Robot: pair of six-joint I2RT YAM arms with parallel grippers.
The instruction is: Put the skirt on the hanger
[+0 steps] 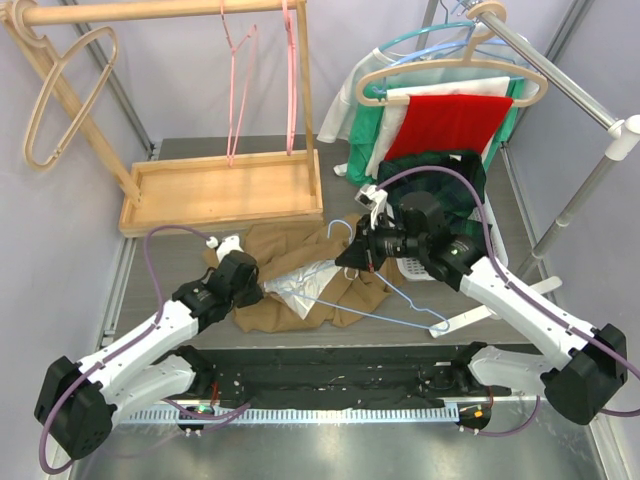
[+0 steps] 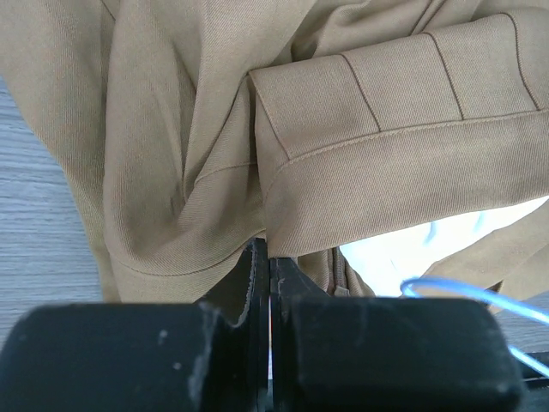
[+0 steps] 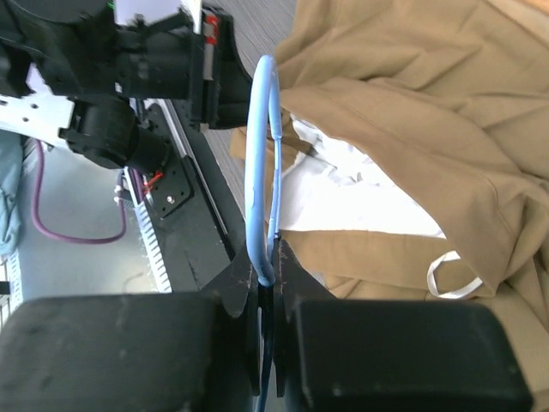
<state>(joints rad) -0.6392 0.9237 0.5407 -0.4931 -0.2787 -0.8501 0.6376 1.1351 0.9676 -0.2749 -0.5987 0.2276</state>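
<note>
Top external view: tan skirt [image 1: 300, 275] crumpled on the grey counter [image 1: 420, 150] just ahead of both arms, white lining [image 1: 298, 285] exposed at its middle. Light blue wire hanger [image 1: 385, 300] held up over the skirt, reaching from the white lining to past the skirt's right edge, hook end raised near the right end effector [image 1: 352, 262]. Left end effector [image 1: 260, 290] down at the skirt's left edge. Behind the skirt, a wooden rack tray [image 1: 220, 190] with pink hangers [image 1: 240, 80] on its bar; off to the right, a rail hung with a red cloth [image 1: 450, 120] and green garments.

Left wrist view: left end effector [image 2: 270, 257] pressed together, tips right against a stitched fold of the skirt [image 2: 343, 129]; cannot tell whether any cloth is caught between them. Bit of blue hanger [image 2: 463, 292] over the white lining at lower right.

Right wrist view: right end effector [image 3: 270, 266] pinching the blue hanger [image 3: 262, 154], wire rising straight up out of the closed tips. Skirt [image 3: 429, 129] spread beyond, white loop tag [image 3: 450, 275] at its near edge.
</note>
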